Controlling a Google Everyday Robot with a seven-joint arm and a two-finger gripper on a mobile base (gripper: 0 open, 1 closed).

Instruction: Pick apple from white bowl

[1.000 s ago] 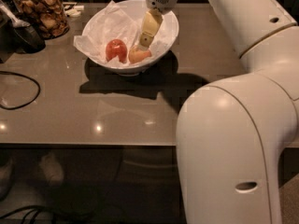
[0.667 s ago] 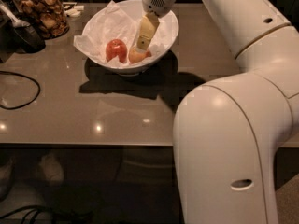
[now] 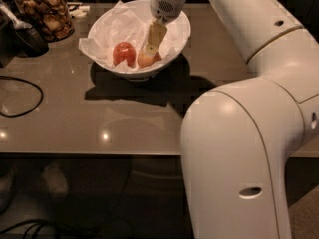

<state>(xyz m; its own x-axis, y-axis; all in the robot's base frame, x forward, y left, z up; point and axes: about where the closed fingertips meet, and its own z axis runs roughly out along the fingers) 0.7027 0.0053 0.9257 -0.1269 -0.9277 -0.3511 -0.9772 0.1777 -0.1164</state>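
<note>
Looking first at the apple (image 3: 144, 60), I see it lying low in the white bowl (image 3: 183, 34), on the crumpled paper (image 3: 107, 29), just beside the deep red apple (image 3: 123, 53), which is toward the left of my view. The pale apple has not moved during the last second.

What has changed is the gripper (image 3: 148, 51). It has come down from above the bowl and shifted a little toward the apple. Now its tip is at the top of the apple, touching it or perhaps only very near; the angle does not let me decide. The gripper also hides part of the fruit, so I cannot tell whether it is open or closed, and I cannot say that a grip is made.

For the task, I judge that the approach is almost finished and the grasp is the step in hand. The apple is not yet lifted from the bowl. Since the red apple is so close, I would keep the closing on the pale fruit only.

The bowl stands on the grey table (image 3: 75, 118), a glass jar (image 3: 45, 14) is well apart from it, and the white arm (image 3: 239, 148) fills the right side.
</note>
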